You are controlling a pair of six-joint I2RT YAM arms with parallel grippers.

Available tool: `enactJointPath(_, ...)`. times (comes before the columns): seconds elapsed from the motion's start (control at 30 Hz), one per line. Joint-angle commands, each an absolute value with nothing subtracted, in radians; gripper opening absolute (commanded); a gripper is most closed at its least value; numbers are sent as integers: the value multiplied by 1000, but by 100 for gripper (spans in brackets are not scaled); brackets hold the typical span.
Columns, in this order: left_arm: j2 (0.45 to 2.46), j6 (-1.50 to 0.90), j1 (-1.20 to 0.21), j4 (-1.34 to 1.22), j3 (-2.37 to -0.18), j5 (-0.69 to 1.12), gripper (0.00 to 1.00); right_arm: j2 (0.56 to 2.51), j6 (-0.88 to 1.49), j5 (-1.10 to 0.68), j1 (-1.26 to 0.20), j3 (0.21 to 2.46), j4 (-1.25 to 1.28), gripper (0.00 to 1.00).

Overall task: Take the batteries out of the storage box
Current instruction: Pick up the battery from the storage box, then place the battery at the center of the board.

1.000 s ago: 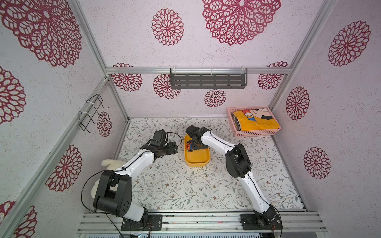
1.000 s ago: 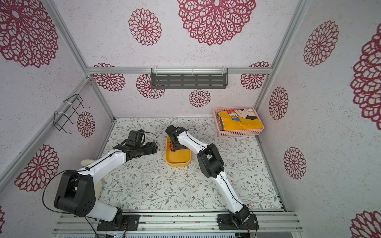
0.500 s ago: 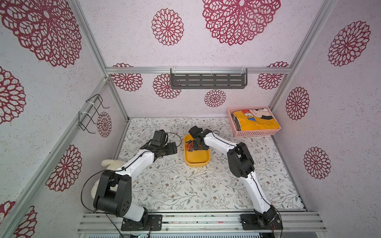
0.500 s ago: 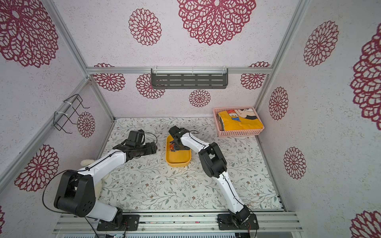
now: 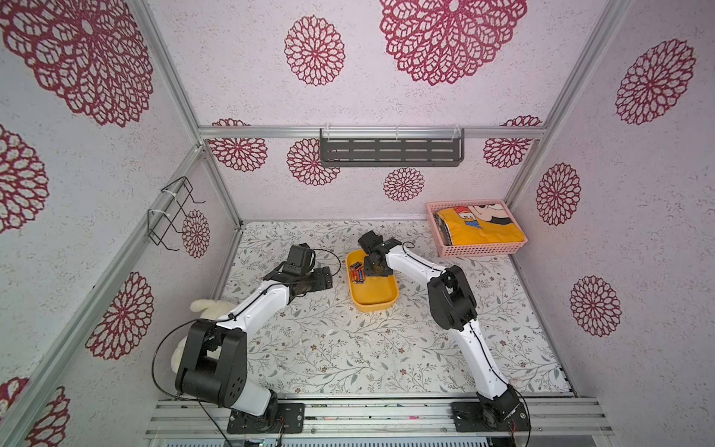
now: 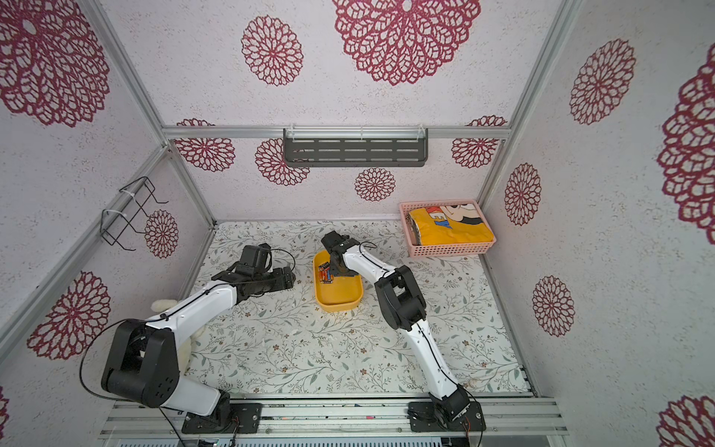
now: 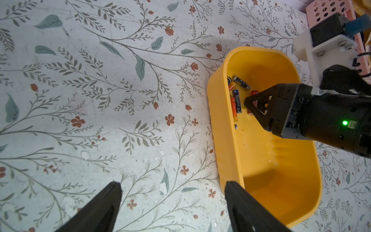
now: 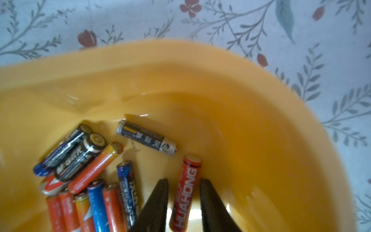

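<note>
**Step in hand:** first pick, judged from the layout. All the batteries [image 8: 90, 180] I can see lie inside the storage box [image 5: 377, 300], and I see none outside it. The box sits on the table [image 5: 348, 348] in its far half, about mid-width, between the two arms. The batteries are bunched at the box's far end, against the long wall on the left arm's side.

**Right gripper** [image 8: 184, 180]: down inside the box, its fingers narrowly parted astride one red battery [image 8: 190, 170] that lies apart from the bunch. A sliver of yellow floor shows between one finger and the battery, so it is not yet clamped.

**Left gripper** [image 7: 173, 183]: fingers spread wide and empty, held above the table just beside the box's long wall.

**Next move, my judgement:**
- Pinch the red battery mid-body.
- Lift it straight up until it clears the wall, then carry it over the rim to bare table.
- The round casing may roll or slip.
- A blue battery [image 8: 128, 184] lies just beside one finger and could be nudged.

**Writing:**
- The red battery reads "HUAHONG" in white along its length.
- An orange one in the bunch shows a partial "HUA".
- The black cells carry characters too blurred to read.
</note>
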State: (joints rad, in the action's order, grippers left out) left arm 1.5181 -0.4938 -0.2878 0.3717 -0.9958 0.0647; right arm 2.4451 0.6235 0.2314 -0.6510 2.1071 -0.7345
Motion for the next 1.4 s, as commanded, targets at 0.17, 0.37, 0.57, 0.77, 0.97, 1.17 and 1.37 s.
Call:
enactJointPath(0.17,1510,-484,-320,378,-1030,60,88,2427,614,224,-647,2120,-766,5)
enactJointPath(0.37,1481,-519,-331,356,-1033,39,87,2315,582,173,-647,2114,-744,0)
enactJointPath(0.57,1486,-589,-336,333,-1073,77,83,2128,537,132,-639,1984,-657,0)
enactJointPath(0.77,1650,-570,-407,438,-1253,82,67,1835,497,191,-566,1577,-457,0)
enactJointPath(0.97,1843,-598,-411,547,-1427,63,52,1726,418,203,-465,1292,-371,0)
enactJointPath(1.17,1954,-578,-425,601,-1531,77,52,1705,374,193,-449,1135,-298,0)
enactJointPath(1.37,2052,-568,-434,612,-1550,82,42,1754,351,146,-449,1078,-216,0)
